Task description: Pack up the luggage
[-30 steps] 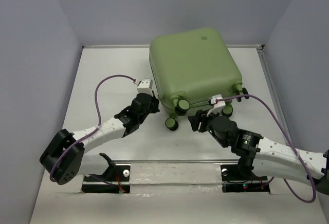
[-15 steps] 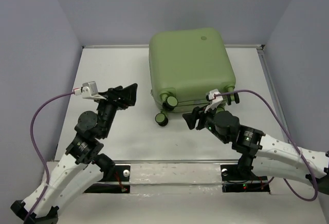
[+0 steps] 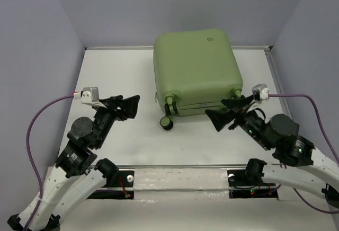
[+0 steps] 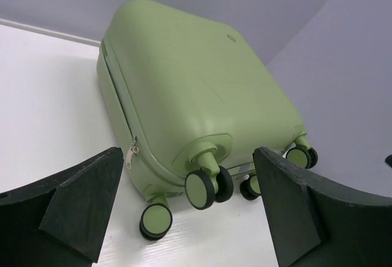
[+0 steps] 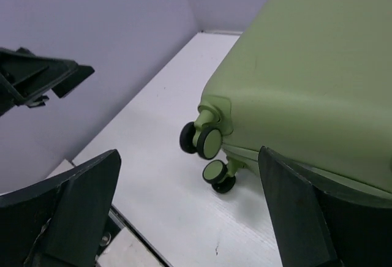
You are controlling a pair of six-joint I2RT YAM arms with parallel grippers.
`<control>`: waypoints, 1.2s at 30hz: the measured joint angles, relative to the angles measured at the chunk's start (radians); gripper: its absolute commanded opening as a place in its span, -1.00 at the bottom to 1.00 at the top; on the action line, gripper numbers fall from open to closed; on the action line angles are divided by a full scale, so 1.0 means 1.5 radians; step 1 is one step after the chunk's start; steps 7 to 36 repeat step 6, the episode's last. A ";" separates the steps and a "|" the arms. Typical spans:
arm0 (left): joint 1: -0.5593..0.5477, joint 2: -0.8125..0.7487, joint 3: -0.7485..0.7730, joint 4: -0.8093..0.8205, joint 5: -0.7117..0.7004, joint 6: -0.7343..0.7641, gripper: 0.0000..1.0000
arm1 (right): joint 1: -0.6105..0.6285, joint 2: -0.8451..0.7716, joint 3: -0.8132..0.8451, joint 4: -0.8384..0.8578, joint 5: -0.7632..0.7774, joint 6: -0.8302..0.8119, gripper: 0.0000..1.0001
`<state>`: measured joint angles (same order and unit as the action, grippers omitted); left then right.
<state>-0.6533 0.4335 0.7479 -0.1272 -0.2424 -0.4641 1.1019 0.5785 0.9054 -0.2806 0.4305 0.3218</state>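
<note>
The luggage (image 3: 196,69) is a light-green hard-shell case lying flat and zipped shut at the back of the table, with its wheels (image 3: 167,122) towards me. My left gripper (image 3: 132,106) hovers to its near left, apart from it and open with nothing between the fingers. My right gripper (image 3: 216,112) is open and empty just off the near right corner. The left wrist view faces the wheel end of the luggage (image 4: 184,77) and its zipper pull (image 4: 130,154). In the right wrist view the luggage (image 5: 306,77) fills the right side, and its wheels (image 5: 208,141) stand ahead between my fingers.
The white table (image 3: 116,72) is boxed in by grey walls, with a raised rim (image 3: 275,77) on the right. A metal strip (image 3: 180,180) with both arm bases runs along the near edge. Purple cables (image 3: 37,120) loop off each wrist.
The left gripper has let go at the luggage's wheel end, and both grippers have opened wide and pulled back, the left to the left and the right to the right. The luggage has swung a little closer to square with the table.
</note>
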 measured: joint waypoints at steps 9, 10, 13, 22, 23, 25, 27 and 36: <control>0.000 -0.025 0.000 0.005 0.002 0.020 0.98 | 0.000 -0.095 -0.013 -0.003 0.051 -0.009 1.00; 0.000 -0.025 0.000 0.005 0.002 0.020 0.98 | 0.000 -0.095 -0.013 -0.003 0.051 -0.009 1.00; 0.000 -0.025 0.000 0.005 0.002 0.020 0.98 | 0.000 -0.095 -0.013 -0.003 0.051 -0.009 1.00; 0.000 -0.025 0.000 0.005 0.002 0.020 0.98 | 0.000 -0.095 -0.013 -0.003 0.051 -0.009 1.00; 0.000 -0.025 0.000 0.005 0.002 0.020 0.98 | 0.000 -0.095 -0.013 -0.003 0.051 -0.009 1.00; 0.000 -0.025 0.000 0.005 0.002 0.020 0.98 | 0.000 -0.095 -0.013 -0.003 0.051 -0.009 1.00; 0.000 -0.025 0.000 0.005 0.002 0.020 0.98 | 0.000 -0.095 -0.013 -0.003 0.051 -0.009 1.00; 0.000 -0.025 0.000 0.005 0.002 0.020 0.98 | 0.000 -0.095 -0.013 -0.003 0.051 -0.009 1.00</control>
